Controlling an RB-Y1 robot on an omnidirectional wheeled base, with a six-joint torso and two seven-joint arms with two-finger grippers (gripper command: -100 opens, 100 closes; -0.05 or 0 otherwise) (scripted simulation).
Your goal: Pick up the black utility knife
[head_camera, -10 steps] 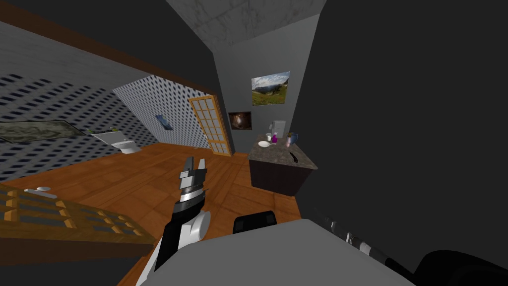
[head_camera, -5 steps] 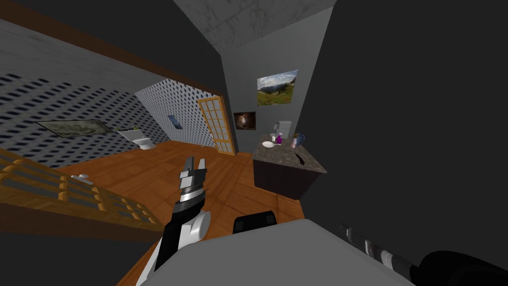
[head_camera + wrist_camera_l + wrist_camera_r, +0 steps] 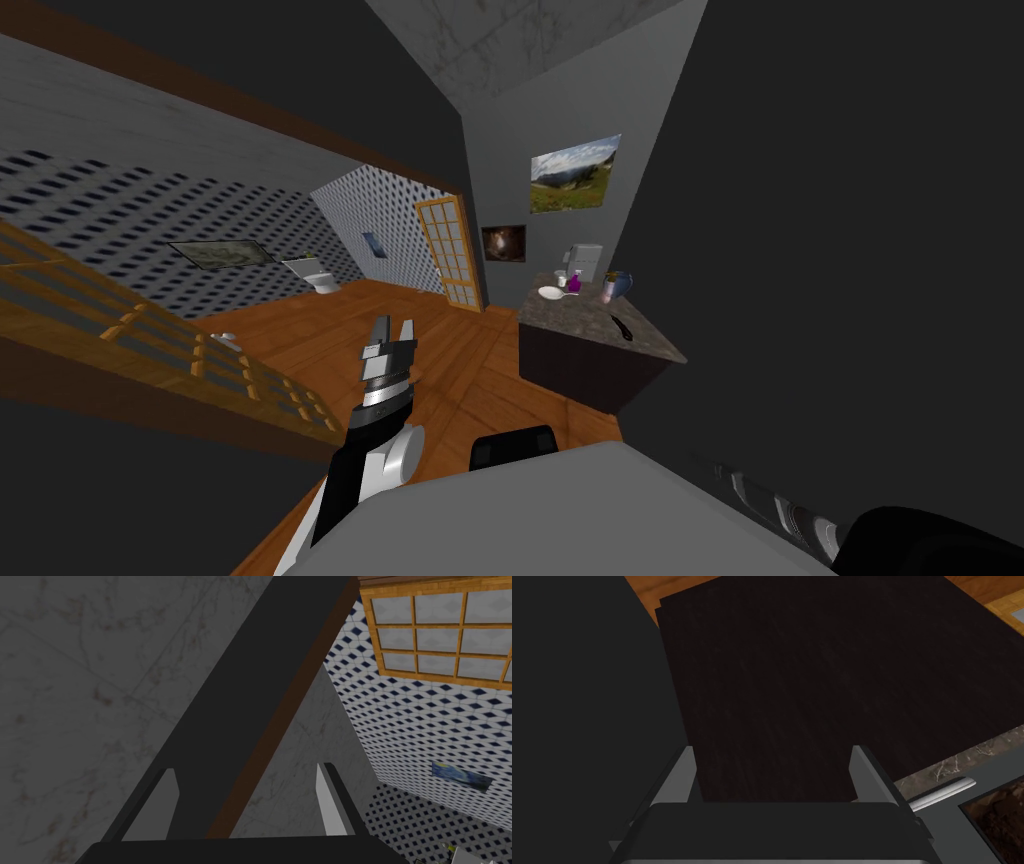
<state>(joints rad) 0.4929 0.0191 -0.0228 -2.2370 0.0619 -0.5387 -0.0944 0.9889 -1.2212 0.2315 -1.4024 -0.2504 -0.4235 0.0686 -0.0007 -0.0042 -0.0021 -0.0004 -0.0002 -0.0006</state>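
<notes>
The black utility knife (image 3: 622, 328) lies on the stone top of a dark counter (image 3: 585, 318) against the grey wall, ahead and to the right across the wooden floor. My left gripper (image 3: 392, 330) is raised in front of me, well short of the counter; in the left wrist view its fingers (image 3: 167, 796) stand open with nothing between them (image 3: 247, 776). The right forearm (image 3: 790, 515) lies low at my right side. My right gripper (image 3: 772, 758) is open and faces a dark cabinet side (image 3: 812, 676) with a strip of stone top (image 3: 952, 766) beside it.
On the counter's far end stand a white bowl (image 3: 551, 292), a purple bottle (image 3: 575, 284), a cup (image 3: 612, 287) and a white box (image 3: 586, 260). A wooden lattice rail (image 3: 150, 340) runs along my left. A glazed door (image 3: 450, 250) stands open beyond the floor.
I have moved: the counter with the knife has slid right in the head view and grown larger, and the lattice rail has swung up at the left. The left arm holds its pose.
</notes>
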